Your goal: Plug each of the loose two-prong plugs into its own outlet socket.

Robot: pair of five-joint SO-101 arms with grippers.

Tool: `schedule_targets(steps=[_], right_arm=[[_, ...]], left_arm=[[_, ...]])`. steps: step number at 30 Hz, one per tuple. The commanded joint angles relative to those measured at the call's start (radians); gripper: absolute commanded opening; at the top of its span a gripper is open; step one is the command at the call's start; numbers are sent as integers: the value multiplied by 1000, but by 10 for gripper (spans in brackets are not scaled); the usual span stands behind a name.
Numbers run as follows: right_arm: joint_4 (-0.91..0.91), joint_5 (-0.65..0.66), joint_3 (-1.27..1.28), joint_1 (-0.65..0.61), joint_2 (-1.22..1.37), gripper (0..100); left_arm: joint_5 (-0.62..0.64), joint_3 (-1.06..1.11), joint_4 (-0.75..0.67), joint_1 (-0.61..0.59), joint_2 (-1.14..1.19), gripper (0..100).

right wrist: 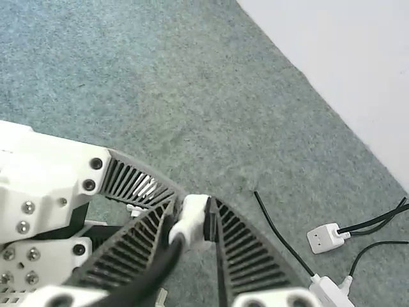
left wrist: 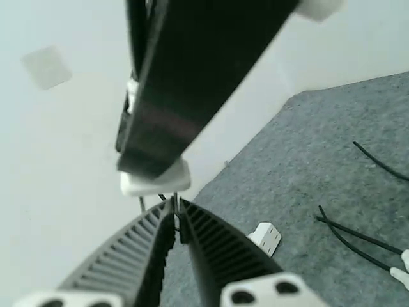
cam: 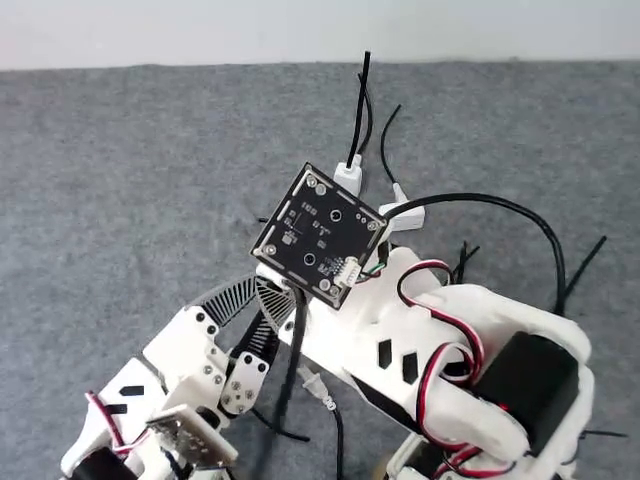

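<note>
Short-pile grey carpet over the table [cam: 130, 180], bounded on the far side by a plain pale wall [cam: 200, 30]. At centre of the high view, a square black circuit board [cam: 320, 235] mounted on the right arm's wrist, its white print too small to read. Right gripper [right wrist: 193, 208] clenched on a white two-prong plug [right wrist: 190, 222], held above the carpet with the body pinched between the ribbed black fingers [right wrist: 239, 246] and its black cable [right wrist: 150, 275] trailing back toward the arm. Left gripper [left wrist: 176, 214] close beside the right one and raised off the carpet, closed to a narrow slit, with a thin pale sliver at the tips too small to identify. Second plug [cam: 318, 385] loose on the carpet between the two arms, prongs visible, joined to a dark cord [cam: 337, 425]. Beyond the circuit board, toward the wall, first outlet socket [cam: 348, 178] and second outlet socket [cam: 402, 215], both white, just beside each other, each with black leads [cam: 500, 205] running off across the carpet. Both sockets well apart from the plug held in the right gripper. Further thin black leads scattered at the right of the table.
</note>
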Motion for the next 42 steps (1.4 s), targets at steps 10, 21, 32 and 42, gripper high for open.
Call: schedule_targets(steps=[10,21,32,42], right_arm=[[42,-17,26,-7,-16,8],[-13,-12,46,119,-2,8],[-38,-11,49,414,-4,8],[-15,-2,52,817,-2,8]], left_arm=[[20,-13,-2,-20,-18,13],[15,79,-61,-20,-17,13],[23,302,-365,-209,-17,13],[21,430,-522,-250,-15,13]])
